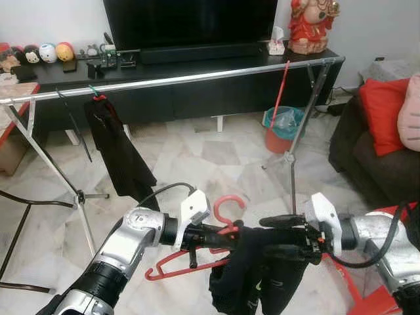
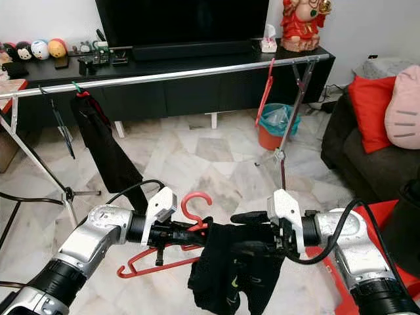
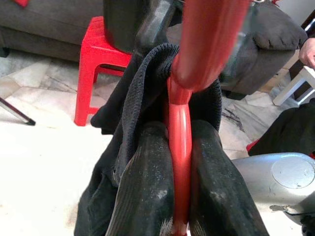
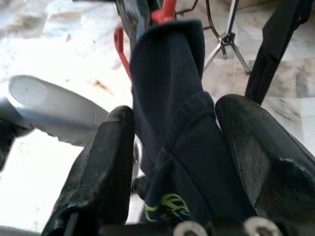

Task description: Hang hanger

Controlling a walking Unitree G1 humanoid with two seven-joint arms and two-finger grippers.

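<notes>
Living room w/ marble-tile floor (image 1: pixel 216 157); black TV console (image 1: pixel 197 85) across the top of frame, and in front of it a silver clothes rail (image 1: pixel 197 77) running left to right. One black garment (image 1: pixel 118 154) already hangs on the rail at upper left.

Bottom centre: red hanger (image 1: pixel 197 259) w/ dark garment (image 1: pixel 256 275) draped on it. Left gripper (image 1: pixel 220 235) fingers (image 3: pixel 147 187) pressed together on the hanger neck. Right gripper (image 2: pixel 252 233) fingers (image 4: pixel 113 162) open around the cloth.

To do it well, I'd say: keep the neck grip firm, hook upright, walk closer, lift over a bare stretch of rail right of the hung garment, lower till the hook seats, then release.
</notes>
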